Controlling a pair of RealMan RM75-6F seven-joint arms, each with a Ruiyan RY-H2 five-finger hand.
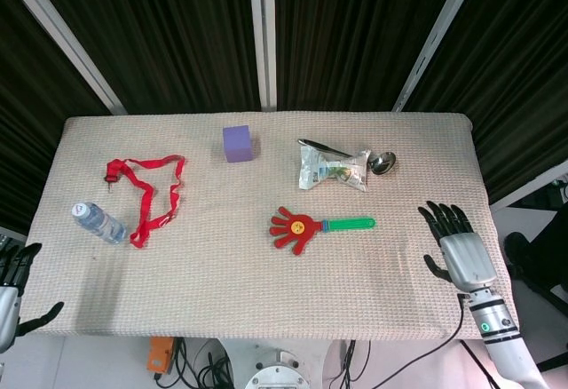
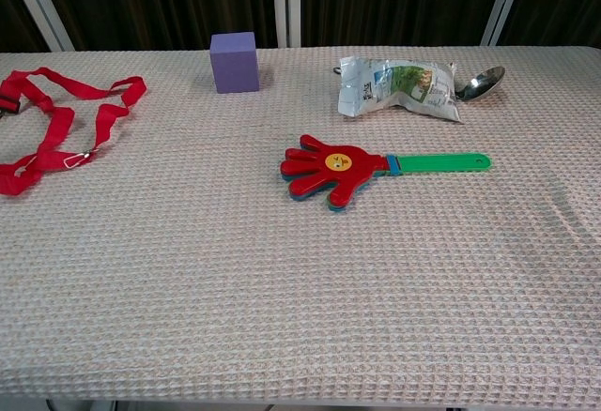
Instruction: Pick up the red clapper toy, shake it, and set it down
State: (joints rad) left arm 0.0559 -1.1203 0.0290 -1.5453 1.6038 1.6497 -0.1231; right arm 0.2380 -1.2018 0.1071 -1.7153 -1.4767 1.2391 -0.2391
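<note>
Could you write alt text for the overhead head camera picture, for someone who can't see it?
A red clapper toy with a green handle lies mid-table on a beige cloth, untouched. The right robot hand hovers open at the table's right edge. A purple cube, snack packet, spoon, red lanyard and water bottle lie around.

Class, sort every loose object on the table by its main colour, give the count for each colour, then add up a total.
Red: 2 – clapper toy, ribbon
Purple: 1 – cube
Silver: 2 – snack packet, spoon
Clear: 1 – water bottle
Total: 6
</note>
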